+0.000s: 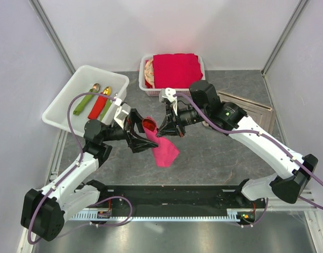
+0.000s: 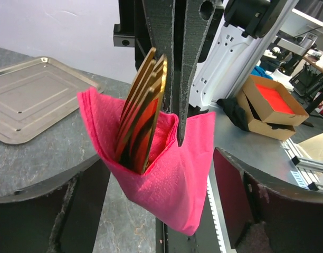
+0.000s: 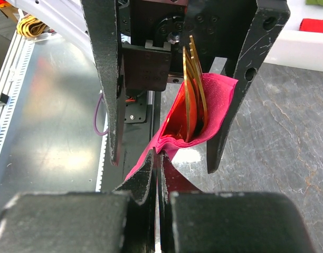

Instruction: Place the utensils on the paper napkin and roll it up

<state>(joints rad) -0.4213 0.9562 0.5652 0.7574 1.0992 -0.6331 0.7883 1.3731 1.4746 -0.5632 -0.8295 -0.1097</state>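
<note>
The two arms meet over the grey desk (image 1: 219,153), in the middle of the overhead frame, with the work held in the air. The paper napkin (image 2: 174,176) is folded into a loose pocket. Its free corner hangs toward the lower centre of that frame; whether it clears the desk I cannot tell. The right tool (image 3: 158,171) is pinched fully shut on one edge of the sheet and carries the whole bundle. The left tool (image 1: 145,136) stands wide open with one jaw on each side of the pocket, touching nothing that I can see. The utensils (image 2: 143,108) stand on end inside the fold, stacked flat against one another. Their tops poke out toward the upper centre of the left wrist view.

The step looks like the left tool taking a grip on the bundle so it can be rolled. To do it well, it should close across the thickest part, where paper wraps metal, so cutlery and sheet are clamped together. A bite on paper alone would let the pieces slide out. The right tool should let go only once that grip is firm.
</note>
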